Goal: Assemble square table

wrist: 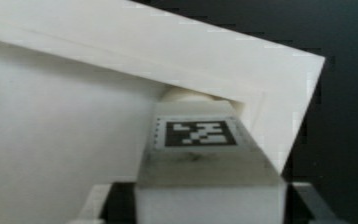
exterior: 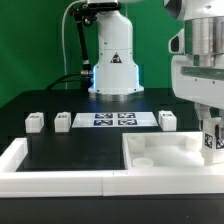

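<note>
The gripper (exterior: 211,128) is closed part-way on a smooth white, square-sectioned leg block (wrist: 197,170) bearing a black-and-white tag. Its dark fingers (wrist: 115,205) press two opposite sides and hold the block upright at a right corner of the square slab (exterior: 160,152). That slab, matte white plastic with a round hole, lies flat at the near right of the black table (exterior: 70,150). Farther back stand a small boxy left block (exterior: 35,122), a middle block (exterior: 63,120) beside it and a right block (exterior: 167,119), with the flat marker board (exterior: 112,120) between the last two.
</note>
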You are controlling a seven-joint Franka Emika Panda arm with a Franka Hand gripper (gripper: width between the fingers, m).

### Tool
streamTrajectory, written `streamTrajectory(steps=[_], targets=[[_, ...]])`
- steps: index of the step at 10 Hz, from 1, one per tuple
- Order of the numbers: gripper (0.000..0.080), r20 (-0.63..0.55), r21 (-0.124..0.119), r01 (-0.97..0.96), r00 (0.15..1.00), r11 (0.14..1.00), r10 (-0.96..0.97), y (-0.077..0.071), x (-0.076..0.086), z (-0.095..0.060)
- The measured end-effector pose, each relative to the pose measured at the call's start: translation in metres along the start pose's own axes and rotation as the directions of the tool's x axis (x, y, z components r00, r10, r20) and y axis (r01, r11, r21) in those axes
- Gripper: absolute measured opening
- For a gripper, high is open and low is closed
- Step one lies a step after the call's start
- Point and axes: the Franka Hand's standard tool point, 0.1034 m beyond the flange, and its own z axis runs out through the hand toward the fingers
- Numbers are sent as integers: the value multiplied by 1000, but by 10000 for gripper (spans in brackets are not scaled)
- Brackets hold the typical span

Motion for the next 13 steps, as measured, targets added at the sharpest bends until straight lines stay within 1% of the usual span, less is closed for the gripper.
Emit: streamTrajectory(steps=[1,2,3,4,5,6,7,8,9,12,13], targets=[[469,0,0,36,999,999,-36,0,0,0],[469,0,1,93,996,996,-93,0,-1,0],[608,-3,9,190,982,982,-190,-1,-3,0],[636,-10,21,307,952,952,-306,-3,-4,0],[636,-12,21,401,916,916,-401,-3,-4,0],[648,-15,19,529,849,849,-528,-3,-1,0],[648,-16,16,607,794,794,-607,-3,1,0],[649,-16,14,658,753,753,-658,-4,3,1],[649,-14,9,723,690,690,-723,-4,3,1],[649,-13,-3,836,549,549,-836,-5,0,0],[649,-14,-8,874,485,485,-874,-5,1,0]])
